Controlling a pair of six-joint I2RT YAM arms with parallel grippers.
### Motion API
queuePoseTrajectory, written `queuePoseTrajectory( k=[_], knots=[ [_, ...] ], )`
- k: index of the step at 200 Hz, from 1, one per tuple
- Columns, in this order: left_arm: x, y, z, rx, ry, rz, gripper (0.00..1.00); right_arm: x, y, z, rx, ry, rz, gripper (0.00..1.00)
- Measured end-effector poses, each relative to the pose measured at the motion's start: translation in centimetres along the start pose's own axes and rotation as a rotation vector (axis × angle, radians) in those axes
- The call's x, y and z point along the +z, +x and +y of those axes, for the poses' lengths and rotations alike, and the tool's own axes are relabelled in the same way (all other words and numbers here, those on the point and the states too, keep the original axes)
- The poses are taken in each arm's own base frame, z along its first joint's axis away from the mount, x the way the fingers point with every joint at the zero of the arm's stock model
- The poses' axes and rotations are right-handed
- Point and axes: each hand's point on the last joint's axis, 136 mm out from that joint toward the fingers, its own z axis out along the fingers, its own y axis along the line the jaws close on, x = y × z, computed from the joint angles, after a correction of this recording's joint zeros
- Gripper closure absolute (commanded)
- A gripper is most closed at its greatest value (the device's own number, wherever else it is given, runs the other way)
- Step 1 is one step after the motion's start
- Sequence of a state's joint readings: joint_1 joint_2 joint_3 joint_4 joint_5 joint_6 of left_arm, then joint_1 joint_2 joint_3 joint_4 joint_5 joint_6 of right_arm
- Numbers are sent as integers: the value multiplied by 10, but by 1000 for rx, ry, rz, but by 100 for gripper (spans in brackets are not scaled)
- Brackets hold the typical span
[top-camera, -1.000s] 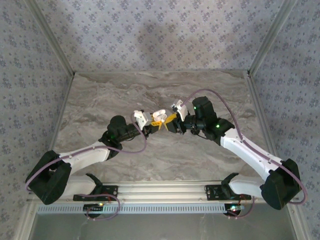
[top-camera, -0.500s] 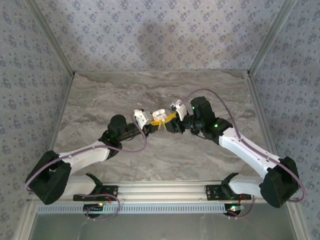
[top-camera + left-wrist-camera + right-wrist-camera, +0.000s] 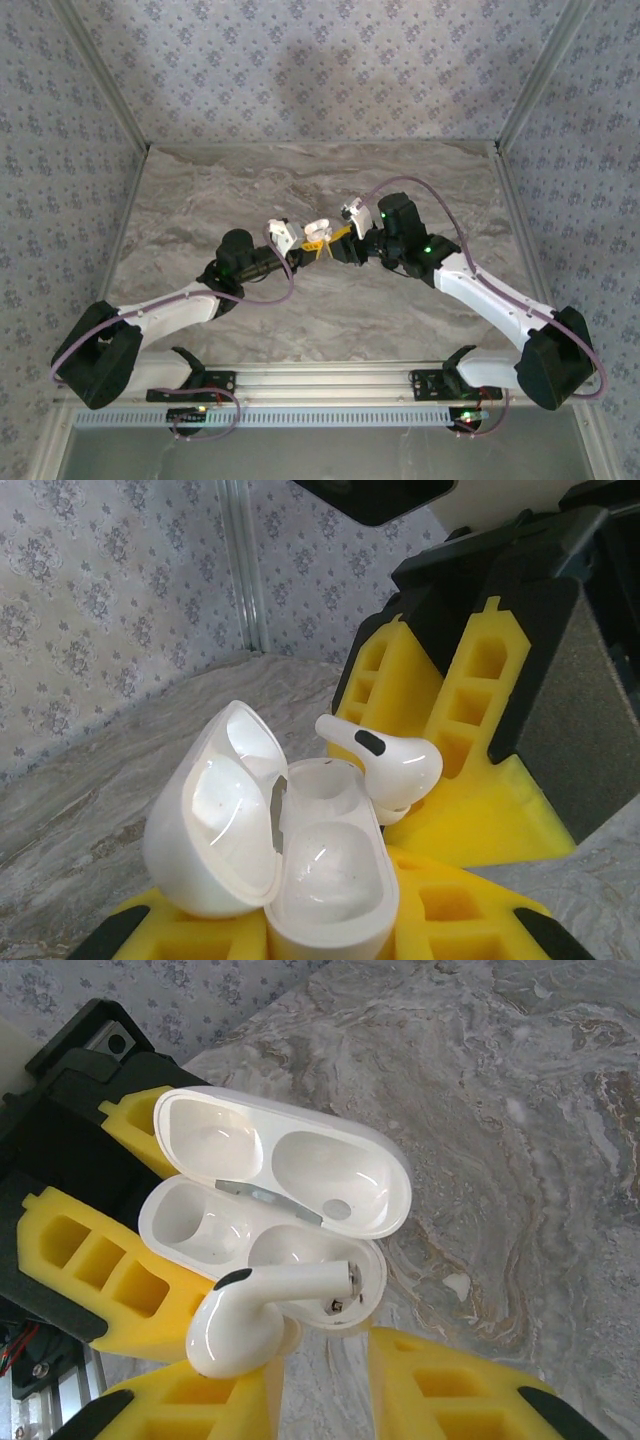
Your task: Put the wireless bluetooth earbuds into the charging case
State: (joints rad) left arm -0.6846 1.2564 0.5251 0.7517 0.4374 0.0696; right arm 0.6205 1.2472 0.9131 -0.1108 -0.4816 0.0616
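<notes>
Your right pincer (image 3: 325,1385) sits closer than 1 second ago: the earbud (image 3: 265,1300) now lies sideways across the open charging case (image 3: 290,1175), unseated. Whether you grip it, I cannot tell. Your left pincer (image 3: 320,925) clamps the case.

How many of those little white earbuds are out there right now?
1. The earbud is at the rim of the open charging case, its stem over one well; the left gripper holds the case. A second may be hidden.
</notes>
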Motion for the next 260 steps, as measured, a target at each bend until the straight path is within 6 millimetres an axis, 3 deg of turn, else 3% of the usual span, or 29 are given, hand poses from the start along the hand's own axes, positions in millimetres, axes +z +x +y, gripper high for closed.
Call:
queuePoseTrajectory(
  k=[130, 260],
  knots=[
    [2, 4, -2, -5, 10, 11, 88, -7, 15, 1, 29, 6, -25, 74],
    [26, 81, -16, -92, 67, 195, 89, 2, 78, -29, 192, 82, 68, 72]
  ],
)
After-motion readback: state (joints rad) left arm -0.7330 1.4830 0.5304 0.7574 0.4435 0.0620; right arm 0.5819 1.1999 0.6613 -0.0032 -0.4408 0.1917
